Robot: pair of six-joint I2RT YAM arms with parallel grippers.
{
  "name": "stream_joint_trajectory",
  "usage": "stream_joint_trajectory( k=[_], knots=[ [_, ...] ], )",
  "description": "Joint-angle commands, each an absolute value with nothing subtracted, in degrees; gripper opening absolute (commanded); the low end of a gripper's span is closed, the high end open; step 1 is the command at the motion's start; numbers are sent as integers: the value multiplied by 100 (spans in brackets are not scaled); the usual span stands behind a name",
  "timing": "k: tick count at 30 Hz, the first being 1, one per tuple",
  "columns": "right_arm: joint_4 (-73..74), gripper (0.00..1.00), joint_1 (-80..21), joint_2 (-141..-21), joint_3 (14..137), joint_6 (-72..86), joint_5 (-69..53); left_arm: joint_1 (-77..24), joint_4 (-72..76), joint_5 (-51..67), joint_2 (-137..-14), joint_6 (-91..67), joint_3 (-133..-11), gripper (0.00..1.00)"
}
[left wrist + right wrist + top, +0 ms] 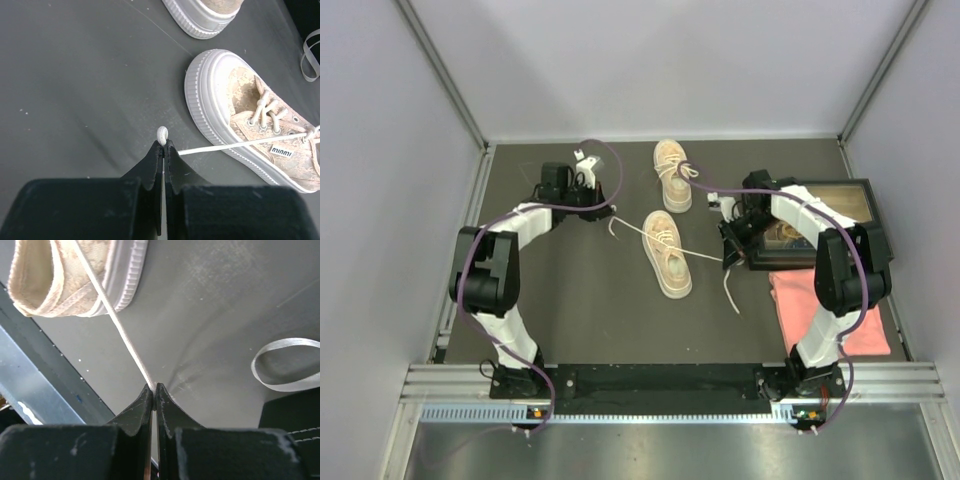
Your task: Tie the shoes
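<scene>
Pinching laces (left gripper, right gripper)

The gripper is closed tight on a white lace, which runs taut up and left to the shoe in the top corner. A flat white loop lies on the dark mat at right.

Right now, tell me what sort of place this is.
Probably a lab robot cell: plain grey walls box in a dark table, left arm and right arm are bolted to a metal rail, and shoes lie out as props.
</scene>
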State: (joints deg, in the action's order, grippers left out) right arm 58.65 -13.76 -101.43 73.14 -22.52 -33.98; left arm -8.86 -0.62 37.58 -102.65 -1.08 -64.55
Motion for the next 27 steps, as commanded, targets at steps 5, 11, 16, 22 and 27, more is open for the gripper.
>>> stream_joint_trajectory(
  k=[5, 11, 16, 22, 27],
  knots=[
    [5740, 0, -1845, -10415, 7558, -2146, -3648, -738, -351, 3822, -10538, 26, -6908, 0],
    [5160, 0, -2135, -11239, 8085, -1820, -3577, -940, -202, 4429, -10529, -641, -6496, 0],
    [5098, 0, -2407, -11689, 8472, -1714, -3963, -976, -176, 4377, -10442, -835, -6329, 0],
    [4904, 0, -2768, -11646, 8306, -1609, -4236, -958, -263, 4219, -10380, -1010, -6302, 0],
    [4703, 0, -2988, -11567, 8157, -1371, -4386, -958, -176, 4184, -10362, -1256, -6267, 0]
  ],
)
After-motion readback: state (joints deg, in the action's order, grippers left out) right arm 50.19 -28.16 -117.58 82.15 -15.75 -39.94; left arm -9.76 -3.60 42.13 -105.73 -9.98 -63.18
